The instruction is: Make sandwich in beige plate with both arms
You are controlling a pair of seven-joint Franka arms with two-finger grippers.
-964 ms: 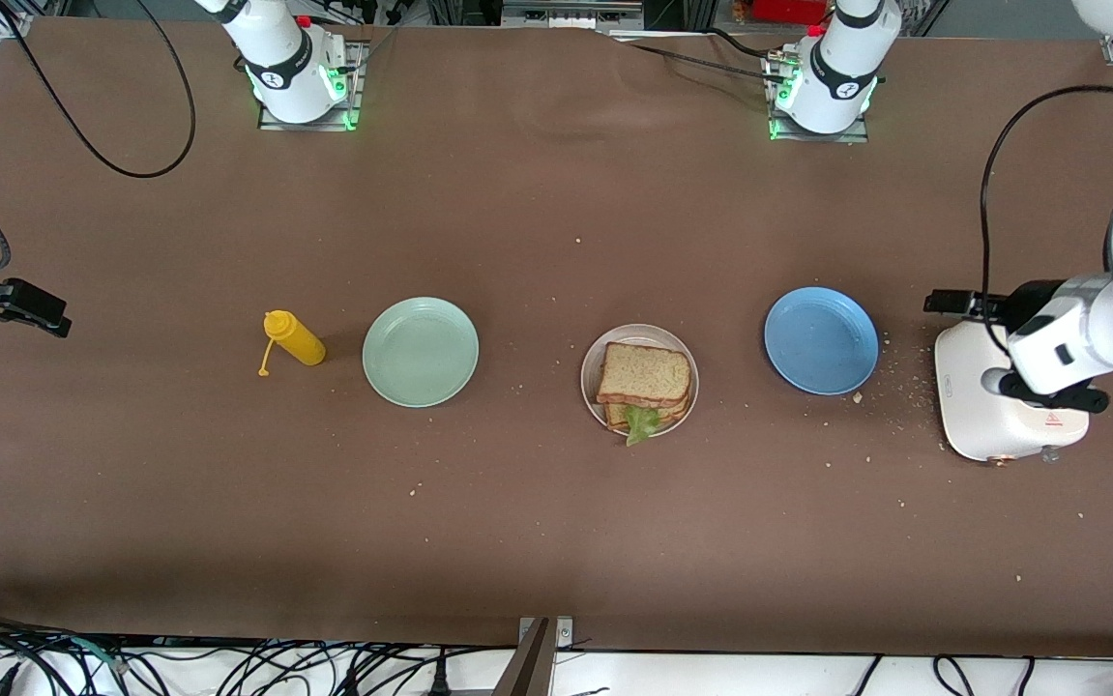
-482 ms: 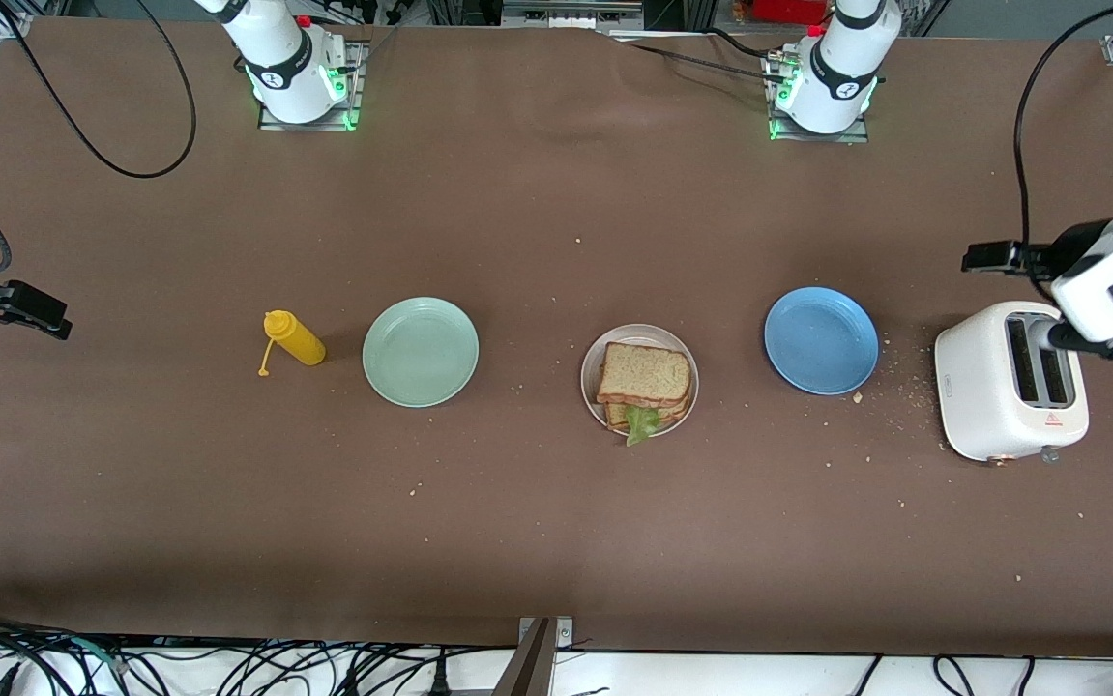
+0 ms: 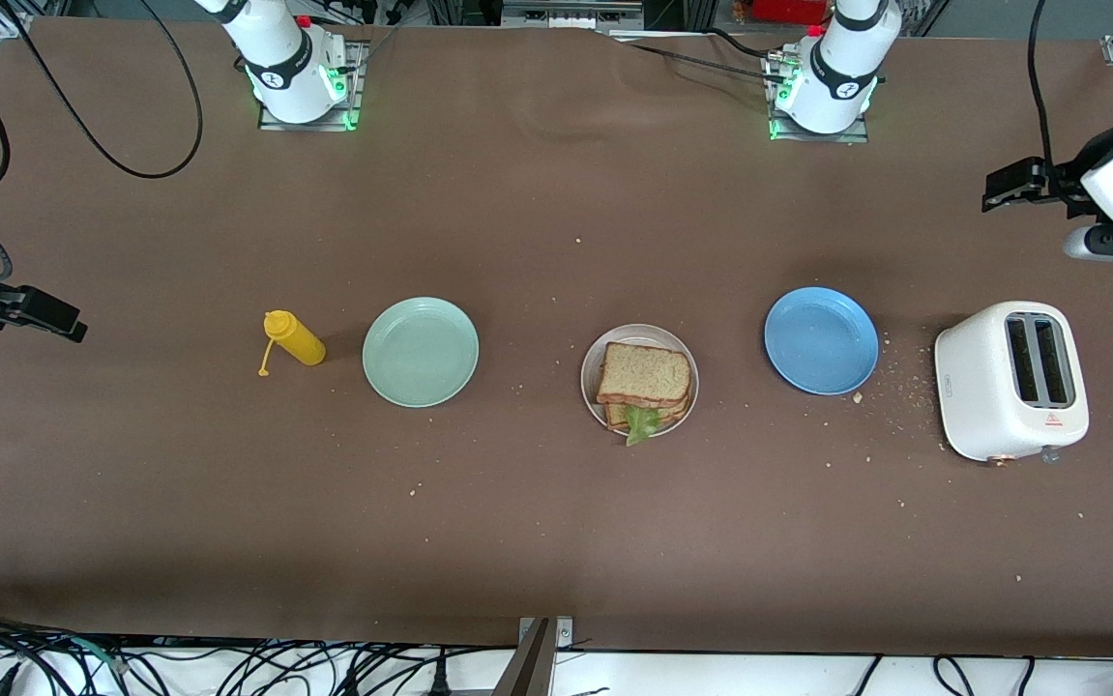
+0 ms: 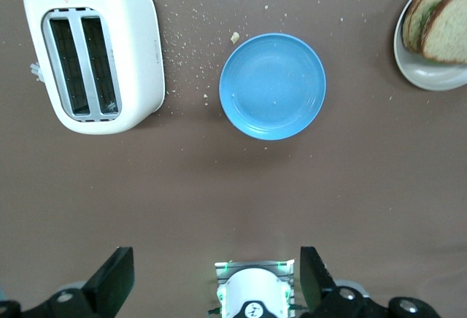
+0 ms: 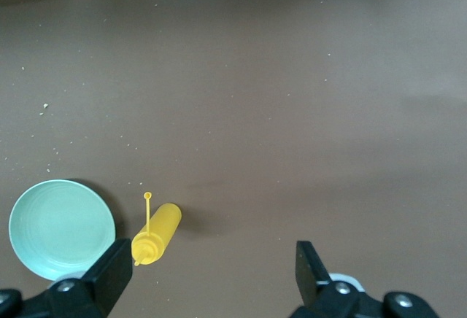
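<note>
Starting at nine o'clock on the brown worktop (image 3: pixel 537 541), the right arm's black two-finger tool (image 3: pixel 29 311) hangs over bare cloth, fingers spread, holding nothing. Next, a yellow squeeze bottle (image 3: pixel 293 339) lies on its side, just beside a round mint green plate (image 3: pixel 421 351). Dead centre sits the round beige plate (image 3: pixel 591 379) with the brown-bread sandwich (image 3: pixel 644 384) on it, lettuce poking out at six o'clock. Then a round blue plate (image 3: pixel 821 340), a white two-slot toaster (image 3: pixel 1010 381), and at two o'clock the left arm's black tool (image 3: pixel 1015 184), fingers spread and empty.
</note>
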